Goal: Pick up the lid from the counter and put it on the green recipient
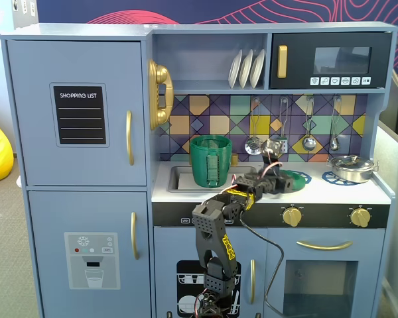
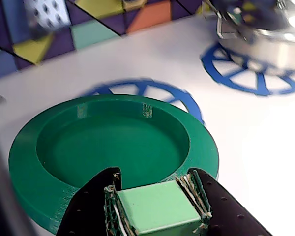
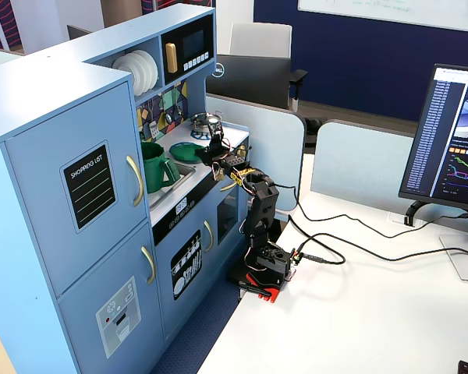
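The lid [image 2: 108,147] is a round dark green disc lying over a blue burner ring [image 2: 137,87] on the white counter. My gripper [image 2: 154,186] is shut on its light green square handle [image 2: 157,209], one finger on each side. In a fixed view the lid [image 1: 294,176] sits to the right of my gripper [image 1: 278,181]. I cannot tell if the lid touches the counter. The green recipient [image 1: 211,161], a ribbed dark green cylinder, stands in the sink to the left, open on top. In another fixed view the recipient [image 3: 152,166], the lid [image 3: 186,150] and my gripper [image 3: 208,152] also show.
A shiny silver pot [image 1: 350,167] sits on the right burner ring and shows close by in the wrist view [image 2: 265,29]. The tiled back wall [image 1: 205,119] with hanging utensils [image 1: 308,126] stands behind the counter. The sink [image 1: 178,177] holds the recipient.
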You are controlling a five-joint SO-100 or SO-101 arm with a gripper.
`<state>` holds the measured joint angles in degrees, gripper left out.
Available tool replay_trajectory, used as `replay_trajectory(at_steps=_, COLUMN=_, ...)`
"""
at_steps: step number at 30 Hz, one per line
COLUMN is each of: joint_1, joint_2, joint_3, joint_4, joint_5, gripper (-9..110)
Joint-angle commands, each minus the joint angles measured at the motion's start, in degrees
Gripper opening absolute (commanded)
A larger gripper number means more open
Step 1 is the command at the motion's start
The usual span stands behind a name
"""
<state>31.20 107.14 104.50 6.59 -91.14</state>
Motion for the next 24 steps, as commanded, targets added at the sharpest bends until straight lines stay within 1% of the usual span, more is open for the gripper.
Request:
replay_trajectory(at_steps=1, joint_1=-2.90, joint_2=7.38, joint_3=-13.36, joint_4=8.79, joint_5=1.93, gripper=0)
replay_trajectory(at_steps=4, joint_1=-5.27, joint_2=9.67, joint_3=-17.93, joint_4=13.97, joint_5=1.76, gripper=0)
replay_trajectory(at_steps=14, joint_1=-14.41, joint_2=10.72, joint_3=-29.36, joint_4=21.71, joint_5=-0.62, gripper=0)
replay_trajectory(at_steps=18, joint_1=-19.34, joint_2=10.81, joint_3=-31.29, joint_4=24.87, joint_5=-1.67, gripper=0)
replay_trajectory(at_steps=24, joint_1=-25.05, joint_2=11.16, joint_3=-31.11, joint_4=26.19, joint_5=-3.08, gripper=0)
